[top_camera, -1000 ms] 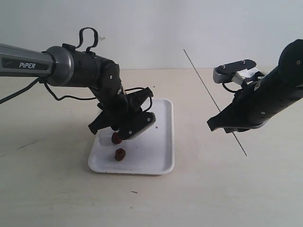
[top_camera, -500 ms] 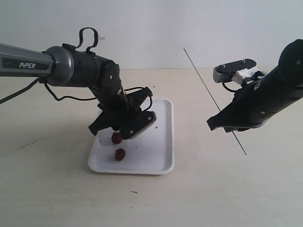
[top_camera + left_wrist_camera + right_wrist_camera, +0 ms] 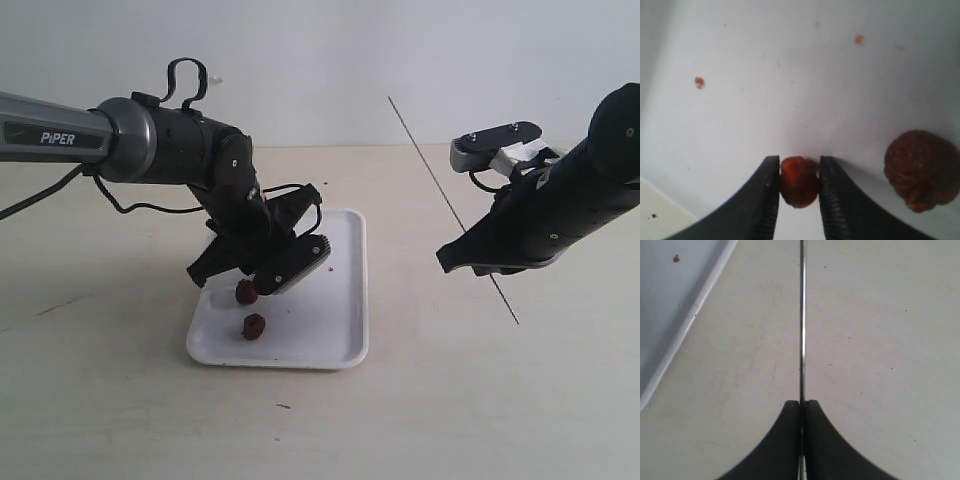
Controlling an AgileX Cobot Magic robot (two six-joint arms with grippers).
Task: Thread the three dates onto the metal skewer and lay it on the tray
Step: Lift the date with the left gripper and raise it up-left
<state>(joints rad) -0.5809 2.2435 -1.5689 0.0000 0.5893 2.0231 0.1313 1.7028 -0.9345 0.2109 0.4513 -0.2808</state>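
On the grey forearm of the left arm (image 3: 60, 132): read "PiPER" in white lettering.

Found the left pincer (image 3: 799, 162) low over the far part of the tray (image 3: 335, 320), jaws only narrowly apart and pressed against both sides of a small reddish-brown date (image 3: 799, 182). Cannot tell whether that date rests on the tray floor or hangs just clear of it. Logged a second date (image 3: 921, 170) just beside it, free on the tray floor, touching neither the pincer nor the gripped date; in the exterior view, placed closer to the tray's front rim. Counted three dates in view. Noted a few red crumbs (image 3: 699, 82) on the tray floor.

Found the right pincer (image 3: 801, 405) closed tight on the metal skewer (image 3: 440, 195), gripped partway along. Saw the rod held aloft and slanted, long end up toward the wall, short end out below the pincer.

Edges and room: saw open tray floor to the right of the dates, bounded by a low rim with rounded corners. Saw a broad strip of bench (image 3: 410, 380) between the tray's right rim and the skewer, the two well apart. Spotted one dark speck (image 3: 284, 406) on the bench in front of the tray.
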